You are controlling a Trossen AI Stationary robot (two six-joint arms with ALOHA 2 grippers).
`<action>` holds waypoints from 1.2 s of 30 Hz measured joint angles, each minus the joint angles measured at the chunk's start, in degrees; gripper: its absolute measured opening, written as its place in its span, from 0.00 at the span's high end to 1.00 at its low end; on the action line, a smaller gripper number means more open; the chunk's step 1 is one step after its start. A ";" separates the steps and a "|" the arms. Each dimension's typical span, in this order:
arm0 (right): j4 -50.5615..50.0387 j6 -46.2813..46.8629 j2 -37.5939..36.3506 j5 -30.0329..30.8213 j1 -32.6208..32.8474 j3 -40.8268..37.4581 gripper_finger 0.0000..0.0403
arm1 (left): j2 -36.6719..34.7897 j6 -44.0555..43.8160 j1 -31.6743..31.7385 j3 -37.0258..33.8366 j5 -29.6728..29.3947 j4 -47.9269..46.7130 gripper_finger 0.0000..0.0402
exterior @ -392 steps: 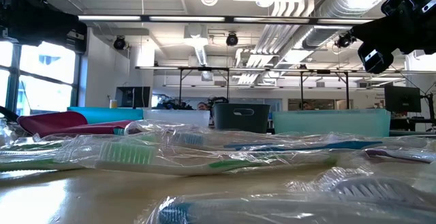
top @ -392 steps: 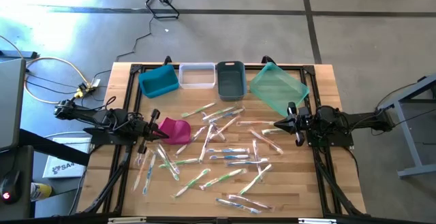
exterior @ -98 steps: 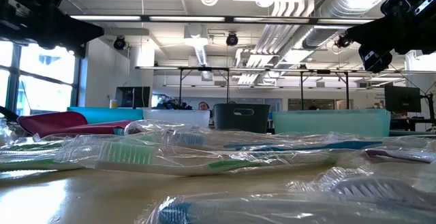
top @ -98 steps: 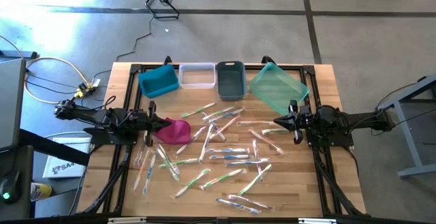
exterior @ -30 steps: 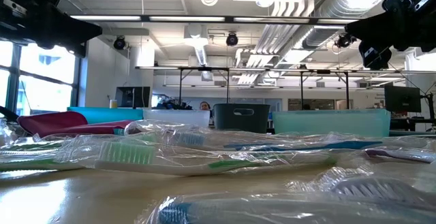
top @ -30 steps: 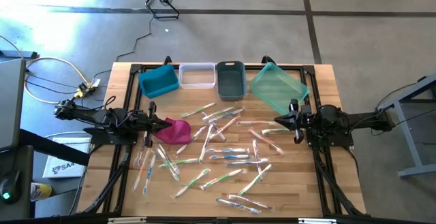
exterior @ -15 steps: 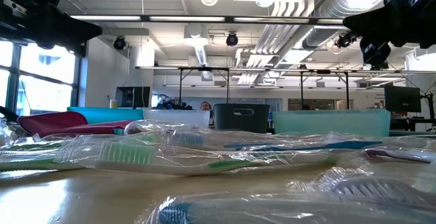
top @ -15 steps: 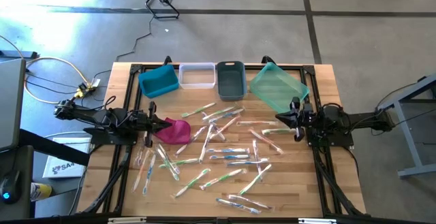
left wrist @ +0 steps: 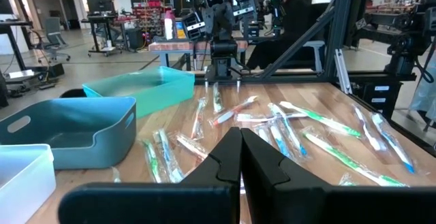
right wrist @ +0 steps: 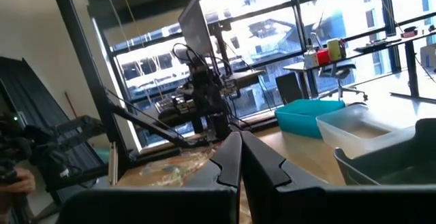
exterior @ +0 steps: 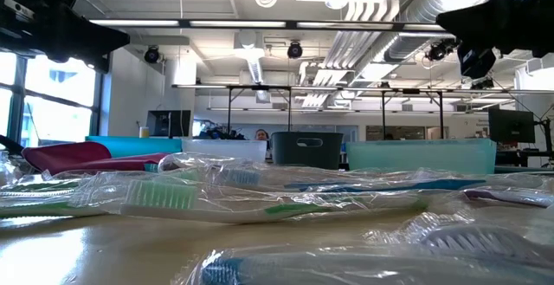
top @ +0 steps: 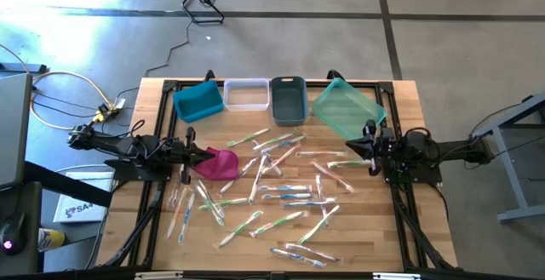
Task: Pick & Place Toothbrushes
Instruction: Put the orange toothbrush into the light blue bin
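- From above we are seeing the toothbrushes (top: 274, 197) lying scattered over the middle and near half of the wooden table (top: 409, 101), each in a clear wrapper, none of them in any bin.
- We are finding the left gripper (top: 211, 153) at the table's left side, its fingers pressed together and gripping nothing; its tip is hanging over a magenta pouch (top: 220, 164), and the nearest toothbrushes are lying just beyond that pouch and toward the near edge.
- The right gripper (top: 347, 150) is hanging at the right side, jaws likewise together and empty, with the closest toothbrushes lying just beside its tip toward the table's middle.
- Along the far edge we are seeing a blue bin (top: 198, 101), a clear bin (top: 246, 94), a grey bin (top: 288, 100) and a tilted teal bin (top: 347, 110), the last lying near the right gripper.
- The left wrist view is giving us what the overhead one cannot: its dark fingers (left wrist: 229, 157) are meeting edge to edge, the toothbrushes (left wrist: 306, 132) are spreading out ahead, and the other arm is facing it across the table.
- The low view is showing the wrapped toothbrushes (exterior: 260, 198) close up and both arms well above the tabletop.
- The right wrist view is showing its shut fingers (right wrist: 231, 159) and the room's windows.
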 joint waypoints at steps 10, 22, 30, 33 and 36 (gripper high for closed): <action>6.75 -0.02 5.19 -0.02 0.01 0.00 0.99 | 0.00 0.00 0.00 0.02 0.00 -0.04 1.00; 9.58 -0.09 13.01 -0.13 0.02 2.80 0.99 | 0.00 0.00 -0.01 0.01 0.00 -0.08 1.00; 8.30 -4.83 21.79 -0.02 0.02 9.38 0.99 | -0.01 0.00 0.00 0.02 -0.02 -0.09 1.00; 7.31 -5.77 26.56 -0.03 0.02 11.91 0.99 | 0.00 0.00 -0.02 0.02 -0.02 -0.09 1.00; 6.76 -5.76 31.31 0.00 0.02 14.25 0.99 | 0.00 0.00 -0.02 0.02 -0.02 -0.09 1.00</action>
